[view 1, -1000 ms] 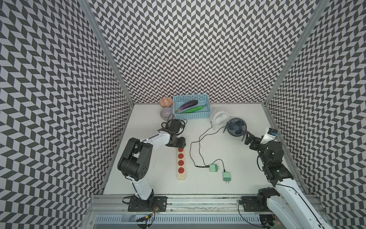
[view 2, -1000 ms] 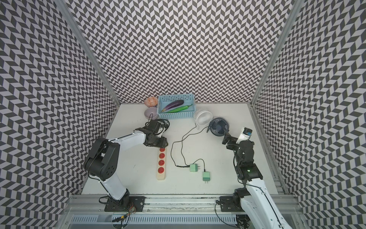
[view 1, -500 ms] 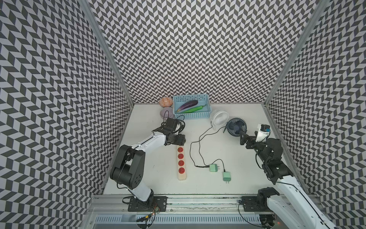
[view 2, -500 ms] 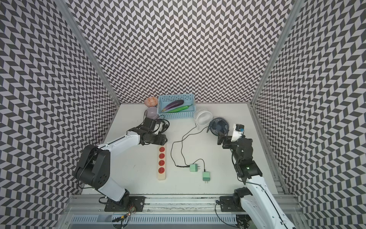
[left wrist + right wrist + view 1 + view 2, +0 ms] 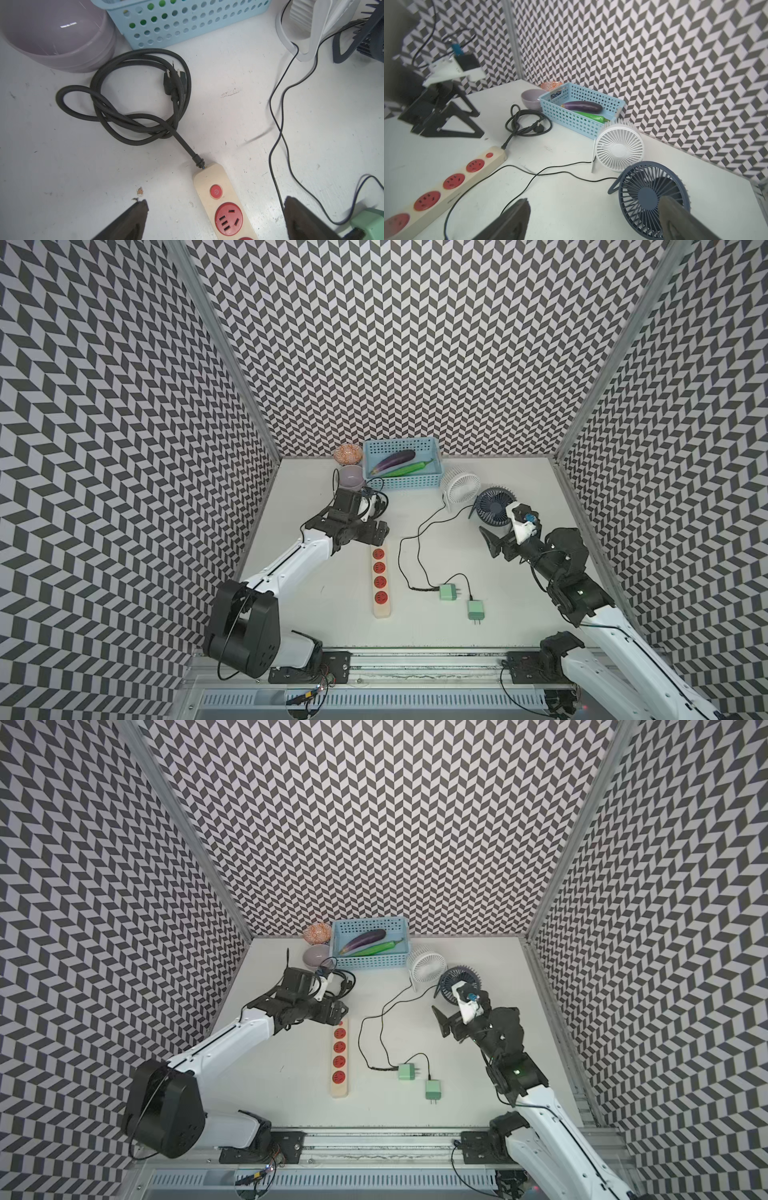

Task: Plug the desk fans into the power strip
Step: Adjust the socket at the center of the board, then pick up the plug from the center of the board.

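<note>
While bowl (image 5: pixel 351 477) stands beside, basket (image 5: pixel 401 485) holds eggplant (image 5: pixel 392 461), pepper (image 5: pixel 409 468)

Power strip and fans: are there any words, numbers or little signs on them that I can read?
Power sign (circle with a stroke), no letters: on the red button of the power strip.
Small print on the power strip's side, right wrist view: too blurred to read.
White desk fan, blue desk fan, green chargers: no readable text.
</note>
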